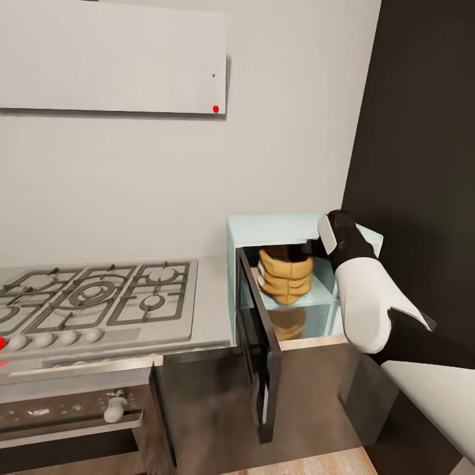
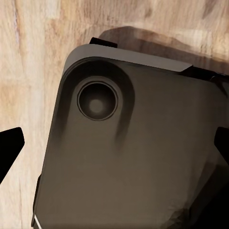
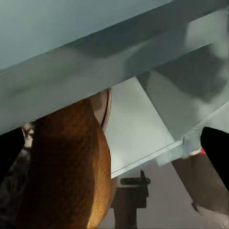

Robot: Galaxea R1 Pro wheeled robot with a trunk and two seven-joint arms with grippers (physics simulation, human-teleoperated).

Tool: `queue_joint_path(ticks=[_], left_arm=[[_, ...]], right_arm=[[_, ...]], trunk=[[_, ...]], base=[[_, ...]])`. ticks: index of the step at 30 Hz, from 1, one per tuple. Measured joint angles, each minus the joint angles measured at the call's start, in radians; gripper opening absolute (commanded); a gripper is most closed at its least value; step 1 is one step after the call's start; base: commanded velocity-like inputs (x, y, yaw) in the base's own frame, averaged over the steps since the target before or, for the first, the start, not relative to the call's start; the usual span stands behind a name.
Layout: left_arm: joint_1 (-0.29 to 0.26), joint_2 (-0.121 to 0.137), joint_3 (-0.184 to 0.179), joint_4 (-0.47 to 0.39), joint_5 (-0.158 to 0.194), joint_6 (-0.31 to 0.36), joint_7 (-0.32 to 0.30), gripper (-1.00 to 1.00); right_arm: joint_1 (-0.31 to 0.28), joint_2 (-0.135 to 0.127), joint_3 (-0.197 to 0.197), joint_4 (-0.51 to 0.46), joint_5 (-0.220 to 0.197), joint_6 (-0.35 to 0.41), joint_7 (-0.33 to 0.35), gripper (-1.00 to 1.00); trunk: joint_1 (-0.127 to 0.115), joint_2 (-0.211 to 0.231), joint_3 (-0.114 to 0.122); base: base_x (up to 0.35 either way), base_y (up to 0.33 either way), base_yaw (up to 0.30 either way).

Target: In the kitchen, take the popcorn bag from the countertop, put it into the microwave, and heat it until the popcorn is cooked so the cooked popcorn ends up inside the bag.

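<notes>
Kitchen: one microwave (image 1: pixel 277 231), one popcorn bag (image 1: pixel 285 277) inside.

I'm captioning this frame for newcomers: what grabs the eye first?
The pale blue microwave stands with its dark door swung open, and the tan popcorn bag sits upright inside. The robot's right arm reaches into the opening beside the bag. To the left lies a grey gas hob.

Right arm (image 1: pixel 369 297): white forearm with black wrist, reaching forward and up from the lower right in the head view.
Right pincer (image 3: pixel 114 152): dark fingertips at opposite frame edges, wide apart.
Left pincer (image 2: pixel 114 148): dark fingertips at both frame edges, spread, pointing downward.
</notes>
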Motion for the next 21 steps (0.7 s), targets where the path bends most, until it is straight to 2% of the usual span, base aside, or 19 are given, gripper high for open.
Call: queue_joint_path(ticks=[10,17,20,21], left_arm=[[0.0,0.0,0.0,0.001,0.0,-0.001,-0.001,1.0],[0.0,-0.001,0.0,0.001,-0.002,-0.001,0.0,1.0],[0.0,-0.001,0.0,0.001,-0.001,-0.001,0.0,1.0],[0.0,-0.001,0.0,0.001,-0.002,-0.001,0.0,1.0]], right_arm=[[0.0,-0.001,-0.001,-0.014,-0.006,0.0,0.001,1.0],[0.0,0.001,-0.001,-0.015,-0.008,0.0,0.003,1.0],[0.0,0.0,-0.002,-0.015,-0.008,0.0,0.032,1.0],[0.0,-0.002,-0.001,-0.016,-0.008,0.0,0.065,1.0]], trunk=[[0.0,0.0,0.0],[0.001,0.0,0.0],[0.001,0.0,0.0],[0.001,0.0,0.0]], base=[[-0.001,0.0,0.0],[-0.296,0.0,0.0],[-0.345,0.0,0.0],[-0.346,0.0,0.0]])
